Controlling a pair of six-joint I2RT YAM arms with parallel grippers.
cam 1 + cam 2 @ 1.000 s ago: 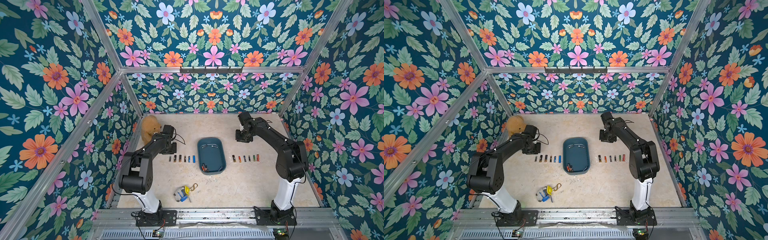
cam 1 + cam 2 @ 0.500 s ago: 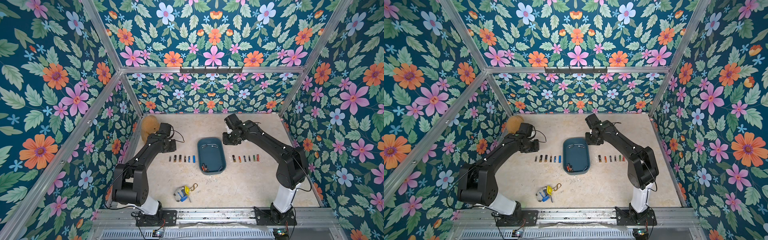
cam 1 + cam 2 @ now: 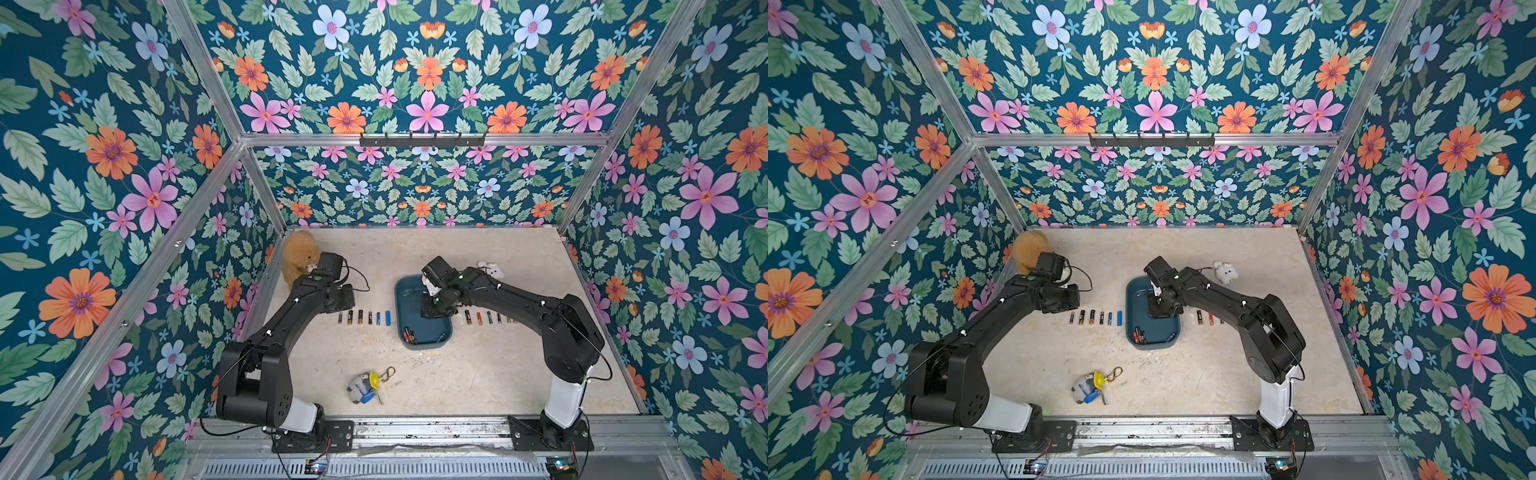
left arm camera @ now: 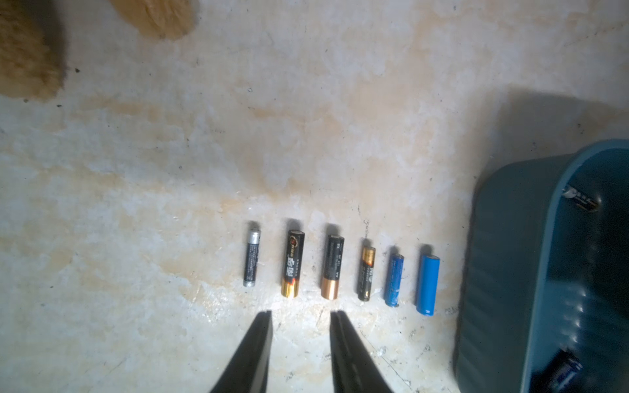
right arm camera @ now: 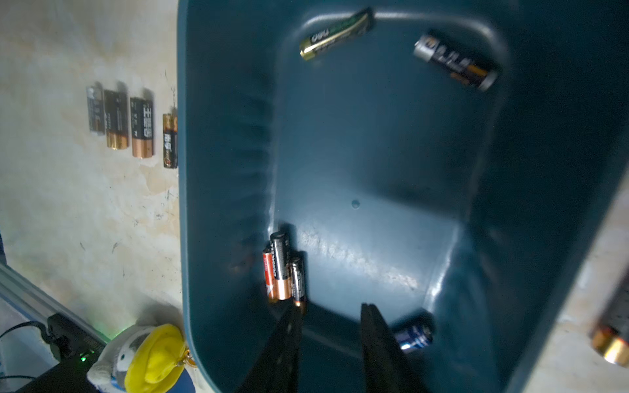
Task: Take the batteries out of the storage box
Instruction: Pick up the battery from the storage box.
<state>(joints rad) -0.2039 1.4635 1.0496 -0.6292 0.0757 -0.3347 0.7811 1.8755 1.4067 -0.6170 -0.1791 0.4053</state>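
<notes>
While the left gripper (image 4: 301,313) and the right gripper (image 5: 332,306) hang parted and empty, the storage box (image 3: 405,309) lies mid-worktop, its long axis running from front edge to back edge.
Nearest the front edge lies a keychain toy (image 3: 365,386). In the box's front left corner three batteries (image 5: 282,268) lie side by side, lengthwise with the box. A blue battery (image 5: 413,337) lies slanted in its front right corner. On the worktop beside the long walls, a left row (image 4: 332,268) of six and a right row (image 3: 468,318) lie with every cell pointing front to back. The left gripper hangs above the left row, fingers moderately apart, touching nothing. The right gripper hangs over the box's front half, fingers likewise apart with nothing between them; whether one tip touches the trio I cannot tell. At the box's back end two more batteries lie slanted. A teddy bear (image 3: 297,257) sits in the back left corner.
</notes>
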